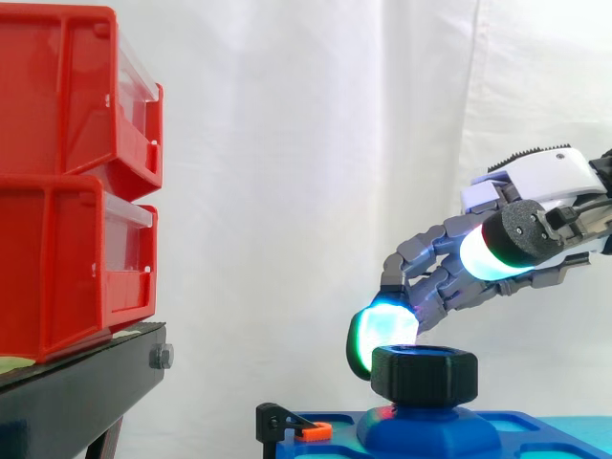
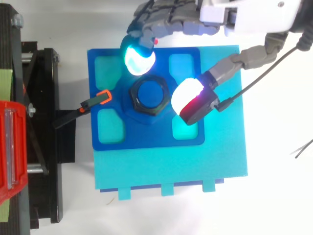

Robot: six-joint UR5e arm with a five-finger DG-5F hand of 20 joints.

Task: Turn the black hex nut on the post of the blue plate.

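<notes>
- Here the hand [image 1: 535, 182] hangs spread apart, clamped on nothing.
- Just below its fingers, the black hex nut [image 1: 424, 375] sits on the post [image 2: 149, 93] of the blue plate [image 2: 146, 134].
- One cyan fingertip [image 1: 382, 330] rests against the nut's rim; the thumb [image 2: 188, 100] is raised off its other side.
- Near that fingertip, an orange-tipped clamp [image 2: 102, 98] grips the plate's edge.
- Well beyond the fingertips, red bins [image 1: 67, 191] sit on a black stand [image 1: 86, 392].

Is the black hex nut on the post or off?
On: from above, the black hex nut rings the blue post of the blue plate; from the side it sits level.
</notes>
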